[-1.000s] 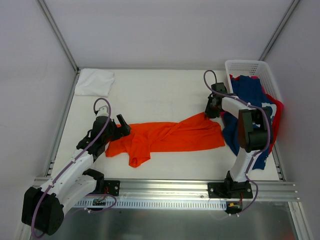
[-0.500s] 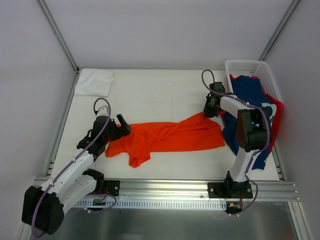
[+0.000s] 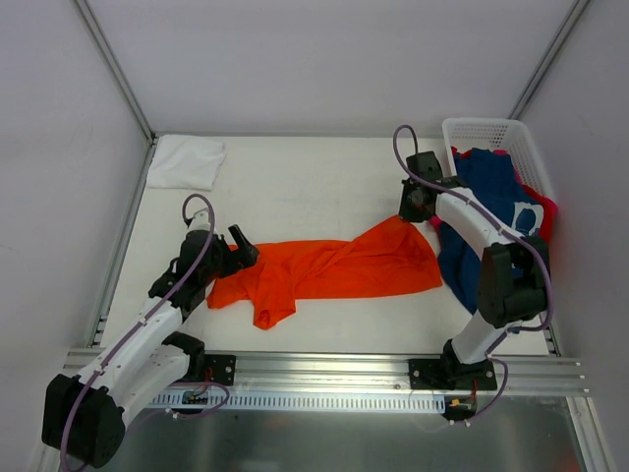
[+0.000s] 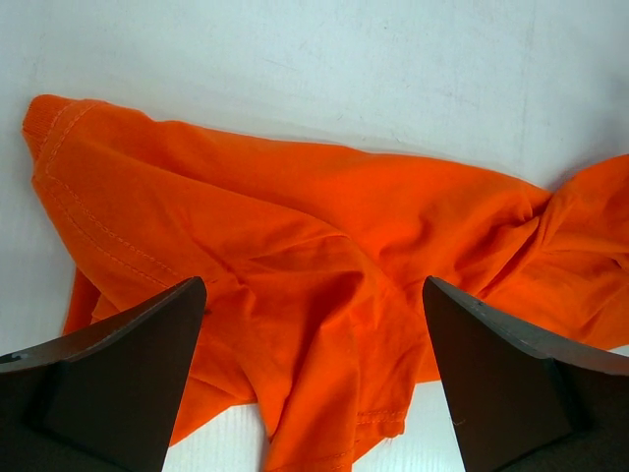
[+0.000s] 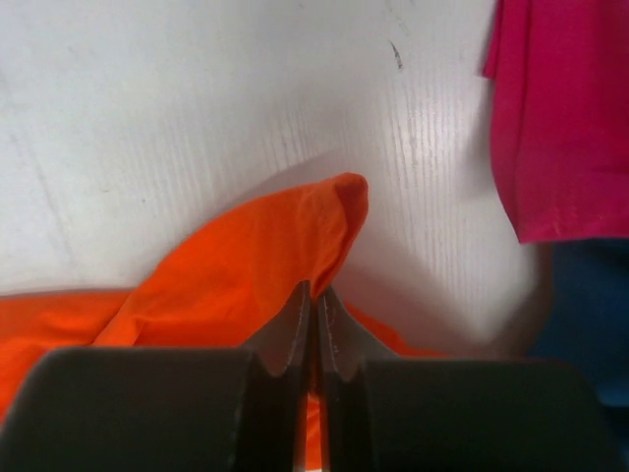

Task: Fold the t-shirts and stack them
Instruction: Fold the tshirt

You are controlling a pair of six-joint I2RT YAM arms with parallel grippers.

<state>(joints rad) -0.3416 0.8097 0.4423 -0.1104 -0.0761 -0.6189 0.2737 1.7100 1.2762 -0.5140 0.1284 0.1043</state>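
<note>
Orange cloth across the middle of the white table — the orange t-shirt, rumpled, stretched left to right, not folded. At its right end, one corner drawn up into a peak and pinched by the right gripper. From the right wrist: right gripper clamped tight, fingers pressed together on a thin fold of the orange t-shirt, a soft shadow on the table under the raised corner.

Over the shirt's left end, the left gripper, spread wide and holding nothing. From the left wrist: left gripper with two dark fingers far apart, the creased left part of the orange t-shirt between and below them, a stitched hem along its left edge. Contact between fingers and cloth not clear from either view.

In the far left corner of the table, the white t-shirt, flat in a compact rectangle, well apart from both arms.

In the far right corner, the white lattice basket. Spilling out of it over the near side and down onto the table — the navy t-shirt, some white print showing near the right arm's elbow. Beneath it and peeking out along the right side, the pink-red t-shirt. Both just beside the right arm, near the orange shirt's right end; touching it or not, hard to say. In the right wrist view, pink-red cloth at the upper right, navy below it at the edge.
</note>
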